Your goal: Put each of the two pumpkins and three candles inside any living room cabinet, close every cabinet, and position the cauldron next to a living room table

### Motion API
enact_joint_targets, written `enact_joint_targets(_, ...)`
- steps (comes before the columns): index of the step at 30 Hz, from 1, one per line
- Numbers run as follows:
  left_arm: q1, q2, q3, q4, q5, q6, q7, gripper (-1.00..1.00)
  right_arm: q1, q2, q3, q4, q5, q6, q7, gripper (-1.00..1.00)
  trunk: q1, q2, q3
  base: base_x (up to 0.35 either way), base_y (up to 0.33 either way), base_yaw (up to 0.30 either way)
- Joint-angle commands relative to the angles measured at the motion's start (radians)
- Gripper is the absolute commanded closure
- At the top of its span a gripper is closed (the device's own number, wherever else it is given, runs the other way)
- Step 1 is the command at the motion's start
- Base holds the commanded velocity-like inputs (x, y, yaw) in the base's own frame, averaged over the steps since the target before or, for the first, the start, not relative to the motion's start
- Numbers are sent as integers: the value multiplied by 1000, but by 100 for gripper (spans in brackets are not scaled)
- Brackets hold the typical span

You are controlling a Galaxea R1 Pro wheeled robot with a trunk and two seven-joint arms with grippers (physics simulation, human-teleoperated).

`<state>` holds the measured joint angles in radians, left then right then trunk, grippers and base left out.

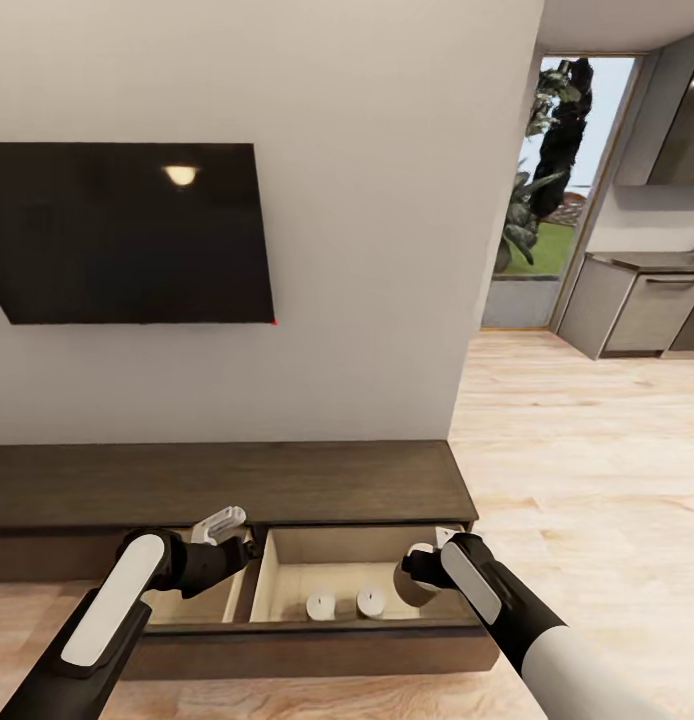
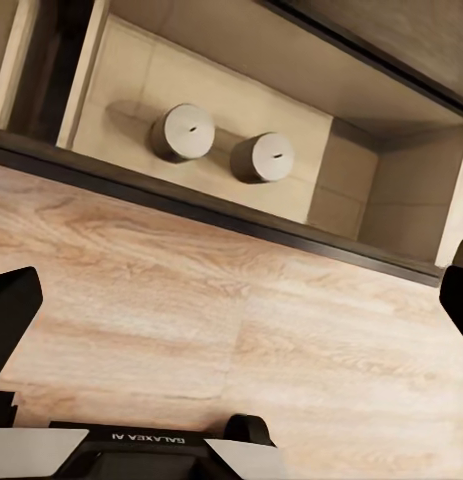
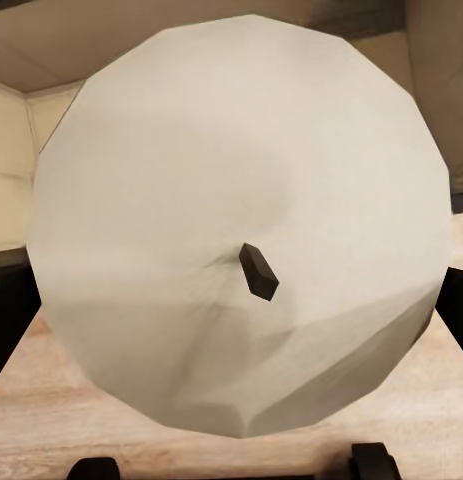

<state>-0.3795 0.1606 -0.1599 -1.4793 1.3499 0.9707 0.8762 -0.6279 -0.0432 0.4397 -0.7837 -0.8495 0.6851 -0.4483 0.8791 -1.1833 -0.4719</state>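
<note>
The long, low dark-brown wood cabinet (image 1: 227,483) under the wall-mounted black screen (image 1: 127,232) has its drawer (image 1: 287,575) pulled out, and two short white round candles (image 1: 321,605) (image 1: 370,601) already stand upright side by side on its pale beige floor. The right gripper (image 1: 419,566) hovers over the drawer's right end carrying the third pale round candle (image 3: 241,225), whose broad top and small dark wick (image 3: 258,271) face the right wrist camera; its jaws appear pinched on it, though the fingers themselves are hidden behind the wax. The left gripper (image 1: 219,525) hangs just left of the drawer with its jaws spread and nothing between them. I'd judge this the last candle going in. To do it well, lower it straight down into the bare patch beside the other two, well inside the front edge, let go only once it rests on the drawer floor, then lift clear without knocking its neighbours. No pumpkin is in sight.
</note>
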Motion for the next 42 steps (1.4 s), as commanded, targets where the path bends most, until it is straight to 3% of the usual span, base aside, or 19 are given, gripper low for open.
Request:
enact_joint_targets(1,-1,1,-1,-1,9,0,10,-100,-1,-1,5,-2,-11,0,-10,100,0,-1,-1,68,0,0)
enact_joint_targets(42,-1,1,-6,-1,10,0,11,-100,-1,-1,5,1,-11,1,-10,100,0,-1,-1,99,0,0)
